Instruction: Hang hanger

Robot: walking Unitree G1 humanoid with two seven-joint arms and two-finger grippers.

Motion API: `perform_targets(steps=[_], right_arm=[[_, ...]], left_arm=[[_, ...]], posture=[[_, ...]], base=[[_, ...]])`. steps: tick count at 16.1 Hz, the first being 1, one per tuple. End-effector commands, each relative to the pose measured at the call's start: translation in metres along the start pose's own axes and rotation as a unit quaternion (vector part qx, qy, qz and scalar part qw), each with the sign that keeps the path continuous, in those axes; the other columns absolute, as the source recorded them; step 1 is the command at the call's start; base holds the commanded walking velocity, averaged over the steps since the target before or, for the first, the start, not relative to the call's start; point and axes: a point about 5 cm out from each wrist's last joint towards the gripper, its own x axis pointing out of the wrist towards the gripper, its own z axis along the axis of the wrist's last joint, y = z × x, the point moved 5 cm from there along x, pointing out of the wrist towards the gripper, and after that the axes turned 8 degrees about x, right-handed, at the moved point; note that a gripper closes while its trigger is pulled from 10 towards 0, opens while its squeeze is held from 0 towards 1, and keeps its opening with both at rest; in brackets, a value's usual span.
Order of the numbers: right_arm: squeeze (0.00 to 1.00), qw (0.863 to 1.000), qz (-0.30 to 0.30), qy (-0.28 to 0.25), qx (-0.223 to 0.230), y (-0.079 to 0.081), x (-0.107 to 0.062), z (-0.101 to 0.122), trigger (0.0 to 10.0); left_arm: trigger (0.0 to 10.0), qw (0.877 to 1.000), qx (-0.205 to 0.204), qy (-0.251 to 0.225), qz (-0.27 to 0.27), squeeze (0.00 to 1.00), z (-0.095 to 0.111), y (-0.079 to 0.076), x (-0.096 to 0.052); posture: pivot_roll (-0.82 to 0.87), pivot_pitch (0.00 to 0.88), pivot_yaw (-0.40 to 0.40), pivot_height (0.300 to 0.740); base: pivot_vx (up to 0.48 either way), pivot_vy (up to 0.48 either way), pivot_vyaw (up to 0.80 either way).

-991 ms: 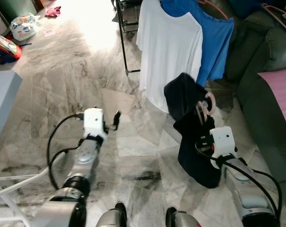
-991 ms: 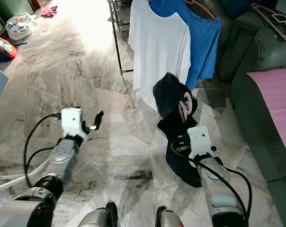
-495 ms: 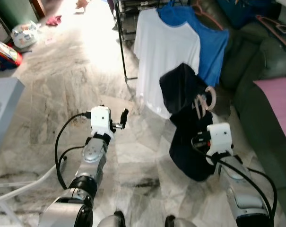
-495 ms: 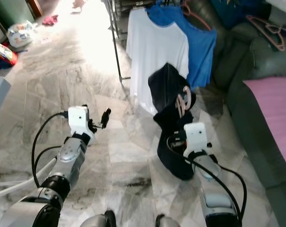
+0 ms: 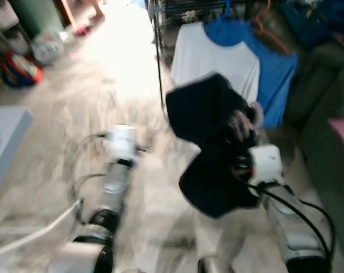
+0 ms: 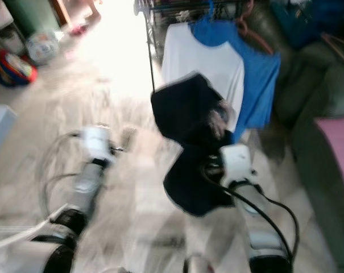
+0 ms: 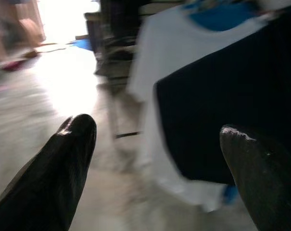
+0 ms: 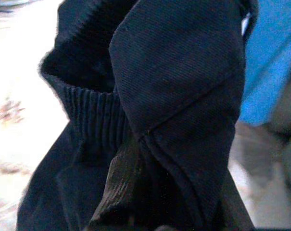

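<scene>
A dark navy garment [image 5: 208,142] on a pinkish hanger [image 5: 247,118] is being carried by the right gripper [image 5: 240,136], out in front of the robot's right arm; the head views are being smeared by motion, so fine detail is being lost. The right gripper's fingers are being buried in cloth, and whether they are clamped on the hanger itself cannot be told. In the right wrist view, folds of the dark fabric [image 8: 150,115] are being pressed right up against the lens.

The relation that matters: the clothes rack [image 6: 152,40] is lying at about twelve o'clock from the held garment, with a white shirt [image 6: 203,62] and a blue shirt [image 6: 248,74] already being hung there. The garment's long axis is being held roughly vertical. The right arm is judged the nearer one to the rack.

The left gripper [image 7: 155,159] is being held wide apart, empty, at about nine o'clock from the garment.
</scene>
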Motion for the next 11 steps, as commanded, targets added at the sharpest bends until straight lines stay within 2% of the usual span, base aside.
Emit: perform_targets(steps=[1, 3, 6, 7, 11], right_arm=[[0.0, 1.0, 0.008, -0.029, 0.004, 0.0065, 0.0017, 0.0143, 10.0], [0.0, 1.0, 0.011, -0.028, 0.003, 0.0081, 0.0019, 0.0137, 10.0], [0.0, 0.999, 0.013, -0.031, 0.004, 0.0095, 0.0025, 0.015, 10.0], [0.0, 0.999, 0.014, -0.03, 0.005, 0.0103, 0.0023, 0.0145, 10.0], [0.0, 0.999, 0.017, -0.028, 0.007, 0.0133, 0.0023, 0.0134, 10.0]], left_arm=[[10.0, 1.0, 0.012, 0.004, 0.016, 0.0, -0.0009, 0.017, -0.0016], [10.0, 1.0, 0.011, 0.006, 0.016, 0.0, -0.0012, 0.0164, -0.0013], [10.0, 1.0, 0.008, 0.01, 0.015, 0.0, -0.0021, 0.0155, -0.0006], [10.0, 1.0, 0.006, 0.011, 0.015, 0.0, -0.0023, 0.0157, -0.0004], [10.0, 1.0, 0.01, 0.013, 0.014, 0.0, -0.002, 0.018, 0.0003]], posture=[[-0.1, 0.142, 0.046, 0.74], [-0.1, 0.137, 0.045, 0.74], [-0.1, 0.13, 0.047, 0.74], [-0.1, 0.131, 0.047, 0.74], [-0.1, 0.131, 0.052, 0.74]], base=[[0.472, 0.0, 0.0], [0.472, 0.0, 0.0], [0.435, 0.0, 0.66], [0.386, 0.285, 0.45], [0.368, 0.307, 0.0]])
